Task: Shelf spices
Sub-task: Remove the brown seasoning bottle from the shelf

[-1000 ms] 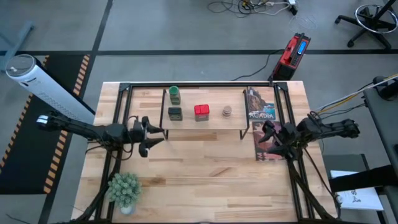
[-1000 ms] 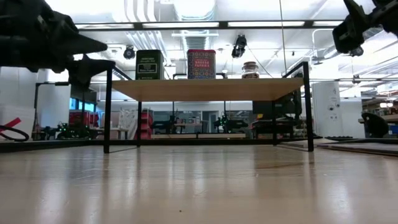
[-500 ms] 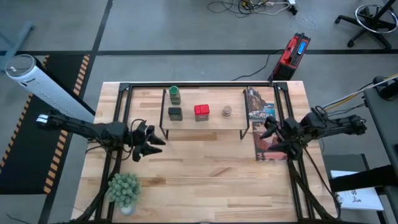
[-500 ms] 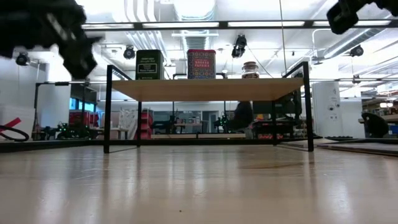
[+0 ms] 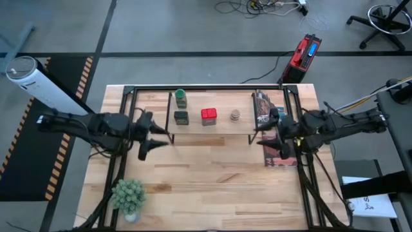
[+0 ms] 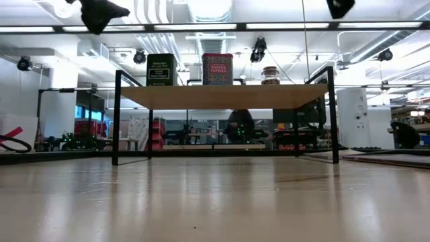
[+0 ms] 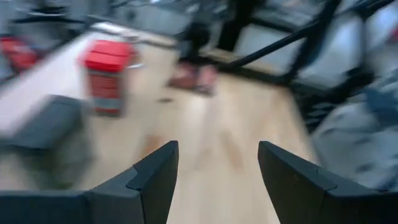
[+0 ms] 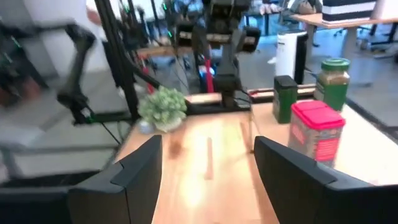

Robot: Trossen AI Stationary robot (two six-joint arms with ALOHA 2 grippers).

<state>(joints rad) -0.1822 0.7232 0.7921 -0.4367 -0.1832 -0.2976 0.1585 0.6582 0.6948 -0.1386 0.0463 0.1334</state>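
Note:
The shelf (image 5: pixel 222 126) is a light-wood board on thin black legs near the table's far side. All the spices stand on it by their bases. They are the green-capped jar (image 5: pixel 181 98), the dark square tin (image 5: pixel 181 117), the red square tin (image 5: pixel 208 115) and the round tan jar (image 5: pixel 235 115). My left gripper (image 5: pixel 158 138) hangs open in the air off the shelf's left end. My right gripper (image 5: pixel 265 134) hangs open off its right end. In the low view both grippers are high: left (image 6: pixel 97 12), right (image 6: pixel 339 7). The left wrist view shows the red tin (image 7: pixel 107 76).
A magazine (image 5: pixel 269 118) lies flat on the table by the shelf's right end, partly under my right arm. A small potted plant (image 5: pixel 129 194) stands at the near left. The black metal frame (image 5: pixel 206 87) runs around the table. A person (image 6: pixel 238 125) is in the room behind.
Both grippers have risen well above shelf height, nearly out of the top of the low view. My right gripper has also moved left toward the shelf's right end. The spices and the shelf have stayed in place.

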